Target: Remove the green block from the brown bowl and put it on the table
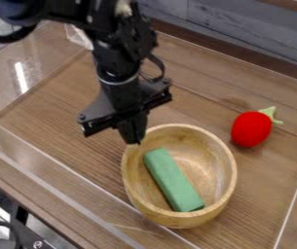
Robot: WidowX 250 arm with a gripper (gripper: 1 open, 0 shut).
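The green block (174, 181) lies flat inside the brown bowl (224, 146), running from upper left to lower right. My gripper (132, 136) points down over the bowl's upper-left rim, just above the block's upper-left end. Its two dark fingers are pressed together and shut, with nothing between them. The table (59, 126) is brown wood grain and stretches around the bowl.
A red strawberry-like toy (252, 128) sits on the table right of the bowl. Low clear acrylic walls (59, 180) border the tabletop at the front and left. The black arm (118, 49) reaches in from the upper left.
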